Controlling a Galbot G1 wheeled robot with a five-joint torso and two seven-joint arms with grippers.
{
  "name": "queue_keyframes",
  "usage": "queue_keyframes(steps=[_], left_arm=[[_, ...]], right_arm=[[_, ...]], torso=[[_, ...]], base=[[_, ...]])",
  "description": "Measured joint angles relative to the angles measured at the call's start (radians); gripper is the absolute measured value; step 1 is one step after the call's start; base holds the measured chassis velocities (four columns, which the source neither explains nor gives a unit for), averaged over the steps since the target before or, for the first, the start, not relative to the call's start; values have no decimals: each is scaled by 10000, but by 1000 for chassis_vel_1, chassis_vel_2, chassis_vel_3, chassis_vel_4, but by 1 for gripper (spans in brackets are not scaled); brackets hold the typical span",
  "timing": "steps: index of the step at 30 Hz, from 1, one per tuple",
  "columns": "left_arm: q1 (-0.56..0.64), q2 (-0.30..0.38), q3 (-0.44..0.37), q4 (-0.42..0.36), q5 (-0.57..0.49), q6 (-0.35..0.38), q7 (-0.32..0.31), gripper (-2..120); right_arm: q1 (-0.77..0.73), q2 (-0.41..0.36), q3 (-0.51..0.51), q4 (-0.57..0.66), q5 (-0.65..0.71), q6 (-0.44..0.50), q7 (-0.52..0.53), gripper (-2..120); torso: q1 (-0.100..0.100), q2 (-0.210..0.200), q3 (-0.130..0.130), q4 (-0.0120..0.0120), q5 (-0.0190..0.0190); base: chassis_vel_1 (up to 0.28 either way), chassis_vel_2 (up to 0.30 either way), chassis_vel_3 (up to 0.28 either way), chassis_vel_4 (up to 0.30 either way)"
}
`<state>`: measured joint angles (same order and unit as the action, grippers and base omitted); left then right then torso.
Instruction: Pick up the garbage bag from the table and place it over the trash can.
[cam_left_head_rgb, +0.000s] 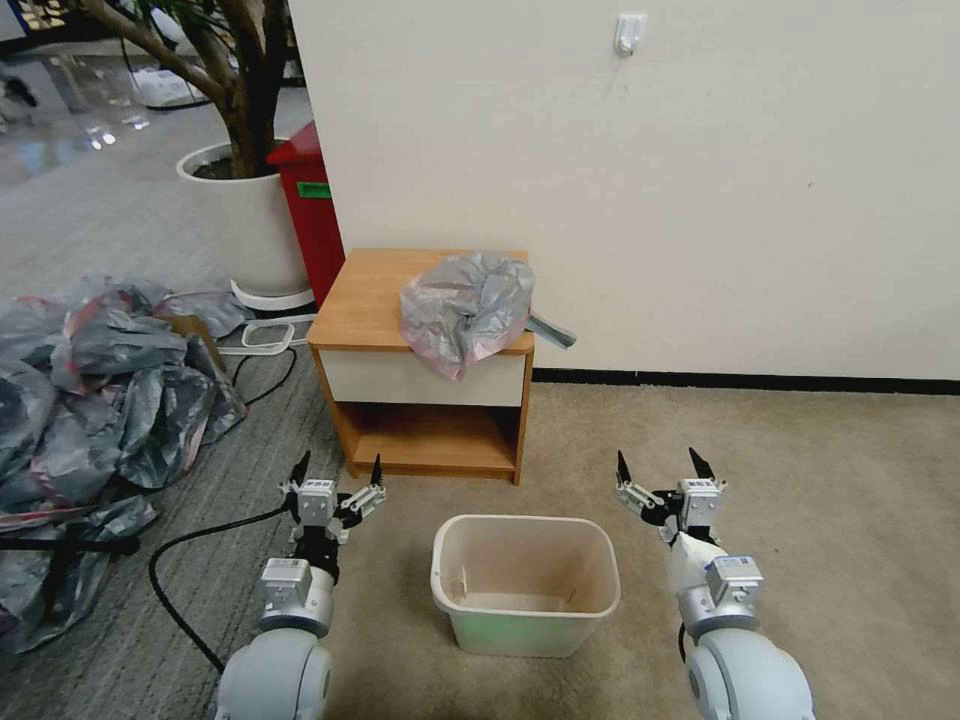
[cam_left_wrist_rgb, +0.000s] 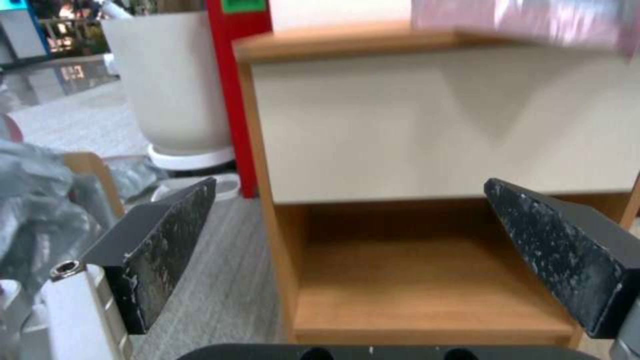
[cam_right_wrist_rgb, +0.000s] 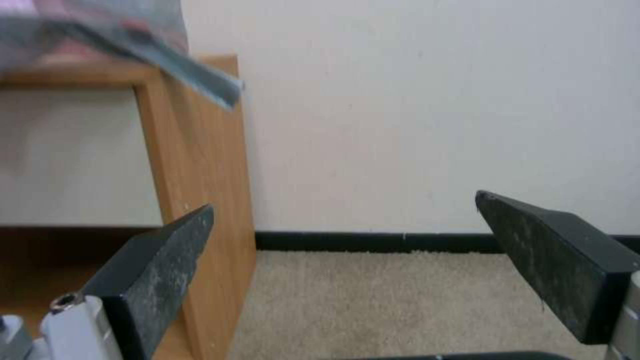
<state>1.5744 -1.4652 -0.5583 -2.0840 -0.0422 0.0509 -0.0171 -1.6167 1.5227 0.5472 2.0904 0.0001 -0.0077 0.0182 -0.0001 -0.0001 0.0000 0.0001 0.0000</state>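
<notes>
The garbage bag (cam_left_head_rgb: 467, 308) lies crumpled on the right part of the table (cam_left_head_rgb: 370, 300), grey with a pink rim, one corner hanging over the drawer front and a strip sticking out past the right edge. The trash can (cam_left_head_rgb: 524, 582) stands upright and bare on the carpet just in front of the table. My left gripper (cam_left_head_rgb: 338, 466) hovers low, open, left of the can and before the table's lower shelf (cam_left_wrist_rgb: 413, 280). My right gripper (cam_left_head_rgb: 658, 462) is open too, right of the can. The bag's edge (cam_left_wrist_rgb: 527, 22) and its strip (cam_right_wrist_rgb: 180, 70) show above the fingers in the wrist views.
A large heap of grey bags (cam_left_head_rgb: 90, 400) covers the floor at the left, with a black cable (cam_left_head_rgb: 190, 560) running by my left arm. A red box (cam_left_head_rgb: 315, 215) and a white planter (cam_left_head_rgb: 250, 215) stand behind the table. The wall (cam_left_head_rgb: 700, 200) closes the back.
</notes>
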Motion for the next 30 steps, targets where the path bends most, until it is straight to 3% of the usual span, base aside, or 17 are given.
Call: queue_keyframes(steps=[9,12,14,19,24,26,29,30], left_arm=[[782,1097,-290,-2621,-1369,1696,-637,100],[928,1300,-348,-3108,-1628,2014,-756,100],[1168,1630,-439,-3900,-2035,2523,-943,100],[1461,2038,-542,-4254,-2539,3145,-1177,100],[1485,2069,-552,-4259,-2582,3201,-1195,100],[1591,2072,-572,-4255,-2511,3200,-1217,100],[1769,2065,-596,-4243,-2304,3142,-1242,100],[2178,2005,-668,-4237,-1787,2926,-1313,100]], right_arm=[[-2164,745,-94,2920,4,-283,627,100],[-2435,840,-102,3286,4,-314,705,100],[-2530,853,-110,3410,5,-334,732,100],[-2534,842,-113,3408,83,-337,743,100],[-2409,603,-115,3020,567,-283,753,100],[-2055,17,-128,2006,1573,-156,751,100],[-1855,-184,-124,1647,1956,-124,692,100],[-1632,-303,-107,1412,2227,-134,619,100]], torso=[[0,1,-1,-1,0],[1,1,-1,-2,-4],[1,1,-1,-1,0],[1,1,0,0,-1],[1,2,-1,-2,-4],[0,1,0,1,3],[0,1,0,-7,1],[1,1,0,-2,2]], base=[[0,0,0,0],[0,0,0,0],[0,0,0,0],[0,0,0,0],[0,0,0,0],[0,0,0,0],[0,0,0,0],[0,0,0,0]])
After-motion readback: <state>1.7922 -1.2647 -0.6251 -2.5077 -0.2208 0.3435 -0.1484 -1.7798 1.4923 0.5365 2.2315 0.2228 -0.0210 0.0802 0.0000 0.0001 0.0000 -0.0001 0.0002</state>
